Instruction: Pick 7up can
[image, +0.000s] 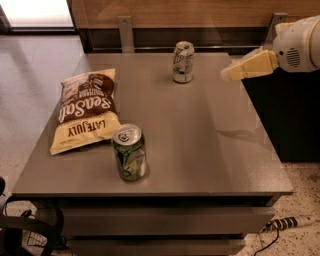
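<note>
A chip bag (85, 110) is lying flat at the left of the grey table (210, 150), well apart from the gripper and farthest from its tip. A darker green can (130, 152) is standing upright near the front edge, also well away from the gripper, nearer the camera and off to its left. The 7up can (183, 62), pale with green lettering, is standing upright toward the back of the table, just ahead of the gripper's tip and a little lower than it, with bare tabletop between them. The gripper (227, 74) is hanging in the air over the table's right side, its pale wedge pointing left at that can and touching nothing.

To do the approach well, the gripper is probably needing to come down to the height of the can's middle, line up squarely, and close in slowly so that the can is not getting knocked over toward the back edge.

Whether the gripper is set wide or narrow I cannot tell, since it is showing only as one tapered shape from the side. The arm behind it is running out of view at the right edge, and the 7up can's lettering is too blurred to read.
</note>
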